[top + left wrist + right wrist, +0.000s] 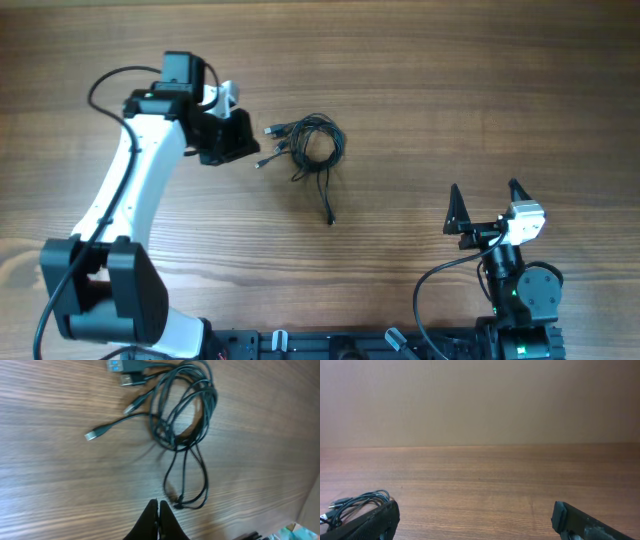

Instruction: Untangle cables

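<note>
The cables [296, 141] lie in one tangled black coil on the wooden table, left of centre, with plug ends fanning out to the left and one loose end [330, 217] trailing toward the front. In the left wrist view the coil [172, 440] fills the upper middle, and a silvery-tipped plug [91, 436] sticks out to the left. My left gripper [158, 503] is shut with nothing between its fingers, its tips well above the table, left of the coil by the plug ends. My right gripper [487, 192] stands open at the front right, far from the cables [357, 502].
The left arm [140, 190] reaches in from the front left corner. The right arm's base [520, 290] sits at the front right edge. Bare wooden table [450, 90] lies around the coil.
</note>
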